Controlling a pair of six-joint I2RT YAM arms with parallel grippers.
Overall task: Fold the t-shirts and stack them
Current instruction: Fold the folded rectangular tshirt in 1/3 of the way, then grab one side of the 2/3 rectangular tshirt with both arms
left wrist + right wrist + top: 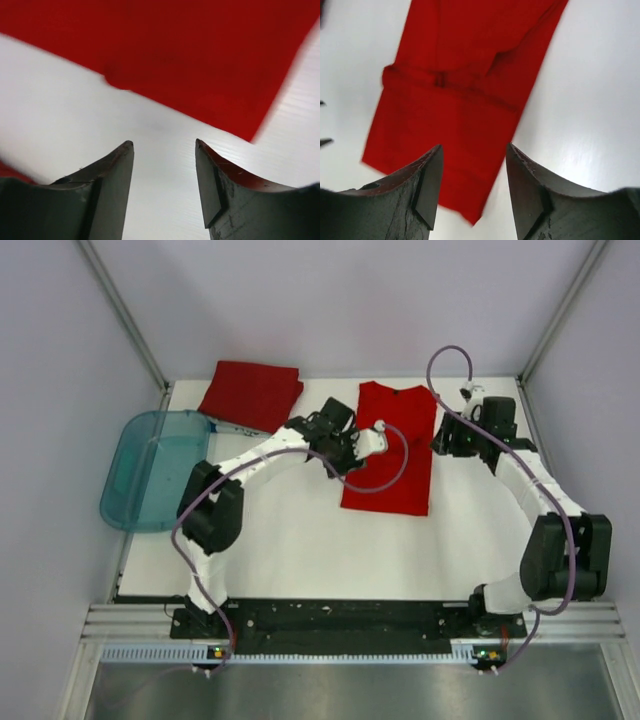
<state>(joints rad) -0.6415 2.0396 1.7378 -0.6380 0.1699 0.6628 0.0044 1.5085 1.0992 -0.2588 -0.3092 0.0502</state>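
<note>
A long folded red t-shirt (pixel 388 455) lies flat at the middle of the white desk (pixel 300 550). A second folded t-shirt (pixel 250 395) lies at the back left, near a teal tub (pixel 150 465) at the desk's left edge. The left pincer (pixel 164 145) hovers spread and empty over bare desk just beside the middle shirt's left edge, and the right pincer (pixel 474 147), likewise spread and empty, hangs near its right edge.

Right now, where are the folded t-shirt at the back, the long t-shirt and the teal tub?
folded t-shirt (pixel 250 395), top view, fabric middle
long t-shirt (pixel 400 405), top view, upper fabric
teal tub (pixel 150 475), top view, bare floor
</note>
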